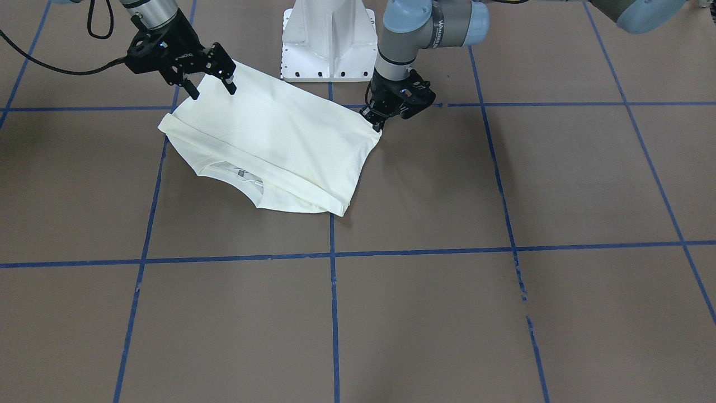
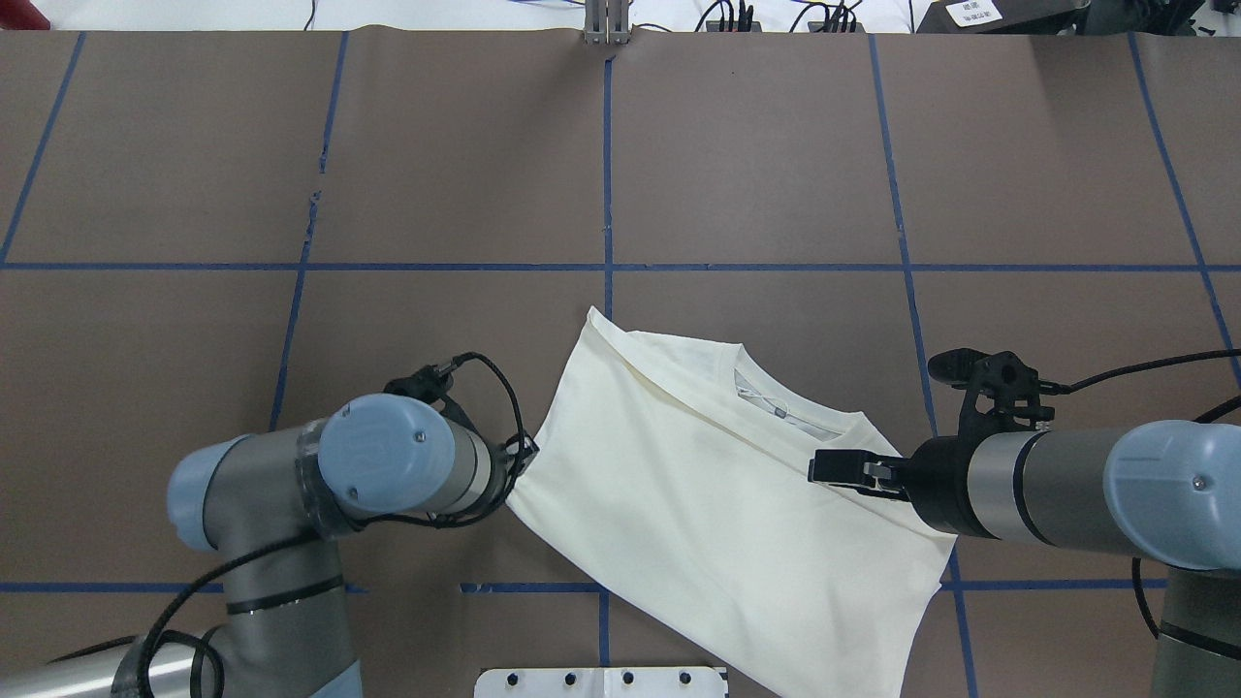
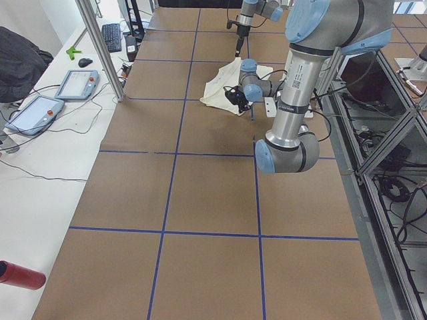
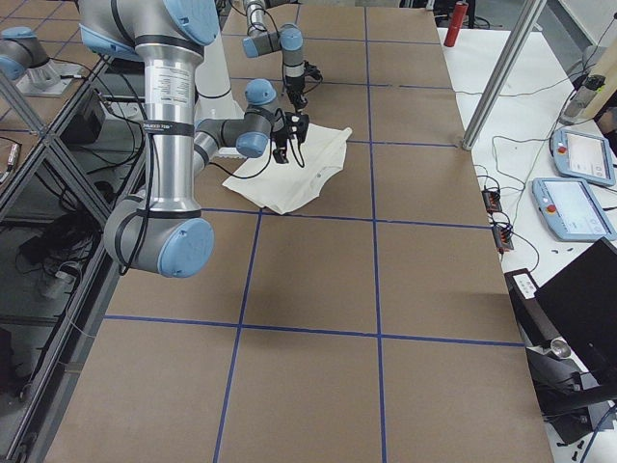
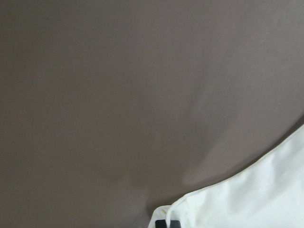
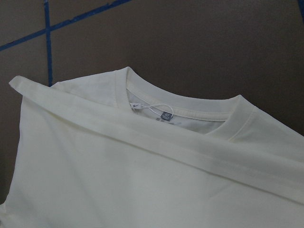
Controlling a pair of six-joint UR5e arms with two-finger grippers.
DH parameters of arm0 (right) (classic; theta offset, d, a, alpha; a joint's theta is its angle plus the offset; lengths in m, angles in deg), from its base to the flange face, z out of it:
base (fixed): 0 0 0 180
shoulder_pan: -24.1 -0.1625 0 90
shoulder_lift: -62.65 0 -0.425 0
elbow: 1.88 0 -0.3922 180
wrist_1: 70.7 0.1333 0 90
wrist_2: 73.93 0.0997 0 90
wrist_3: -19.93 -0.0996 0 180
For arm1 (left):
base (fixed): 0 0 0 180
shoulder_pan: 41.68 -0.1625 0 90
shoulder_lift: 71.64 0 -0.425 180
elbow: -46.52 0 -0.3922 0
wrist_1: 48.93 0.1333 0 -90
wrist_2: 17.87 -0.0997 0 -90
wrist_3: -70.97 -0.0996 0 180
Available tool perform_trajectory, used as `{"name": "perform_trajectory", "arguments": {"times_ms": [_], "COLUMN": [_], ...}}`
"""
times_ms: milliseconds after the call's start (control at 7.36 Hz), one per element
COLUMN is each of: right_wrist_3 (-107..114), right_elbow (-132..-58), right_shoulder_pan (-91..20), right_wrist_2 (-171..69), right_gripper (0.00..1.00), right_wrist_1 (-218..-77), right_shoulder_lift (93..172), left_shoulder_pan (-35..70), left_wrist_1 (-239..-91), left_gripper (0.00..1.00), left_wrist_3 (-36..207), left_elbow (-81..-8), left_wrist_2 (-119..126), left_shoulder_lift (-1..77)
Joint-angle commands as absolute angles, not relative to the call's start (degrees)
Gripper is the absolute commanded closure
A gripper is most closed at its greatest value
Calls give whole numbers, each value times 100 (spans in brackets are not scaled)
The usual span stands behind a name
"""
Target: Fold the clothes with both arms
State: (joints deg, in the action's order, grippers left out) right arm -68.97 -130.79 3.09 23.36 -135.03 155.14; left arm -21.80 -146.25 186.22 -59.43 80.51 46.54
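The cream-white T-shirt [image 1: 279, 145] lies folded on the brown table. Its ribbed collar [image 6: 190, 111] with a tag faces away from the robot. A folded band crosses below the collar. My left gripper [image 1: 373, 122] is shut on the shirt's corner on my left side, low at the table; the left wrist view shows that corner [image 5: 256, 199]. My right gripper [image 1: 211, 89] is open, its fingers apart high above the shirt's edge on my right side [image 2: 834, 468]. The shirt [image 2: 717, 494] spans between both grippers.
The white pedestal base [image 1: 327, 39] stands right behind the shirt. A black cable [image 1: 56, 67] trails from the right arm. Blue tape lines [image 1: 334, 313] grid the table. Teach pendants [image 3: 40, 107] and a red cylinder [image 3: 17, 275] lie on the side bench.
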Motion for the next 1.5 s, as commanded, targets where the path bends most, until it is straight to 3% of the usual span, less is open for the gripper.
{"name": "perform_trajectory", "arguments": {"times_ms": [0,272,544,1359], "right_wrist_3": [-6919,-6911,-6910,-6945], "right_elbow": [-13081,-13064,-13055,-13020], "right_shoulder_pan": [310,318,319,327], "right_wrist_2": [2336,2328,2328,2328], "right_gripper": [0,0,0,0], "right_wrist_1": [-13503,-13503,-13503,-13503], "right_shoulder_lift": [15503,15503,15494,15476], "left_shoulder_pan": [-1472,-910,-339,112], "left_wrist_1": [-14657,-14797,-14903,-17537], "left_gripper": [100,100,100,100], "left_wrist_3": [18392,18024,17287,16572], "left_elbow": [-5372,-4326,-3754,-1073], "left_wrist_2": [8040,8040,8040,7663], "left_shoulder_lift": [5024,5709,6080,7048]}}
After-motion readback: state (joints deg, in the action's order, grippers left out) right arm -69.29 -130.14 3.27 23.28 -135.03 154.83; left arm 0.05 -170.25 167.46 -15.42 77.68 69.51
